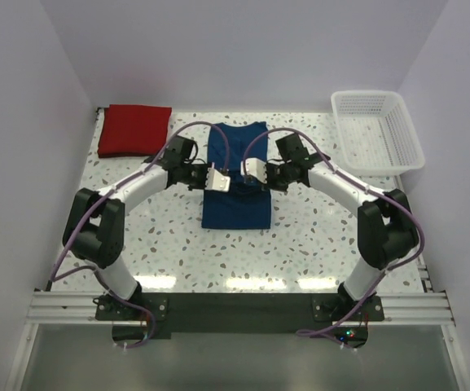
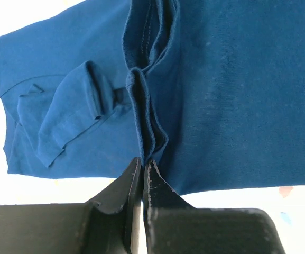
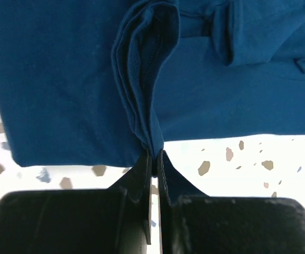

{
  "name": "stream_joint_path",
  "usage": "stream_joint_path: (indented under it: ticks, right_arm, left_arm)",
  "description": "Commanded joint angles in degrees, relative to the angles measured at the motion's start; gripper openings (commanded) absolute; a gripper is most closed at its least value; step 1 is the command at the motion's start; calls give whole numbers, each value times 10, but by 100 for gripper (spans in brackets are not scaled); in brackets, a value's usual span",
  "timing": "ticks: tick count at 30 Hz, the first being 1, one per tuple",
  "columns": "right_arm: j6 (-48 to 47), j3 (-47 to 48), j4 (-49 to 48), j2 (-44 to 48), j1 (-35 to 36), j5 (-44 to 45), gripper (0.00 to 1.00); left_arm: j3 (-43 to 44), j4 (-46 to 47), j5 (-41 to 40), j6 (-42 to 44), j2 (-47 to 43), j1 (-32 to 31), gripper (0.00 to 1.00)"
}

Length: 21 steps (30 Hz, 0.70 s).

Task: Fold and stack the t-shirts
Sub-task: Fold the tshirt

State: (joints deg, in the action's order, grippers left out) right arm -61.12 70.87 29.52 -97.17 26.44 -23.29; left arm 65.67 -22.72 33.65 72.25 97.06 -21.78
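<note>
Pinching the navy shirt (image 1: 235, 210) from both sides, the left hand (image 1: 218, 181) and right hand (image 1: 255, 173) are each clenched on a bunched fold of its cloth, about halfway along its length. It lies in the middle of the tabletop (image 1: 316, 240) as a long narrow strip with the sleeves tucked in, so I'd judge the cross fold is next. To do it well, the two hands should rise together and travel level at one pace (any lag would skew the edge). They should then lay the fold square on the rest before letting go. The red shirt (image 1: 134, 130) sits folded at the far left corner, well apart. A white basket (image 1: 365, 96) stands far right. The tabletop is pale, speckled and glossy, shut in by plain pale walls (image 1: 23, 122).
</note>
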Motion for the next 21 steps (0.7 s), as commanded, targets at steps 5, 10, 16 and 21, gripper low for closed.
stream_joint_path:
  ticks: [5, 10, 16, 21]
  right_arm:
    - [-32, 69, -27, -61, -23, -26, 0]
    - [-40, 82, -32, -99, -31, -24, 0]
    - [-35, 108, -32, -137, -34, -12, 0]
    - [-27, 118, -37, -150, -33, 17, 31]
  left_arm:
    - [50, 47, 10, 30, 50, 17, 0]
    - [66, 61, 9, 33, 82, 21, 0]
    - [71, 80, 0, 37, 110, 25, 0]
    - [81, 101, -14, 20, 124, 29, 18]
